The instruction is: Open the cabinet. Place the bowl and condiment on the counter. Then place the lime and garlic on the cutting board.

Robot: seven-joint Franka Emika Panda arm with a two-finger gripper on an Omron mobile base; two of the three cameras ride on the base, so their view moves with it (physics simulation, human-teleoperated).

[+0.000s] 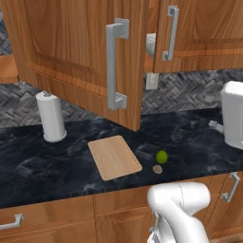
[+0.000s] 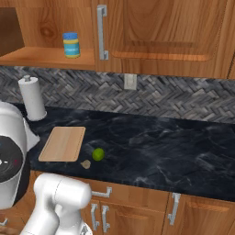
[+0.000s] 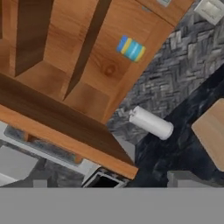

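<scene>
A rendered home kitchen. Brown wood wall cabinets [image 2: 160, 32] with grey bar handles hang over a dark marbled counter [image 2: 174, 147], with a grey herringbone tile backsplash [image 2: 183, 98] between them and low doors and drawers below. On the counter lie a cutting board [image 1: 114, 157], a lime [image 1: 162, 156], garlic [image 1: 157, 169] and a paper-towel roll [image 1: 51, 116]. A condiment jar [image 2: 71, 45] stands on the open cabinet's shelf.
</scene>
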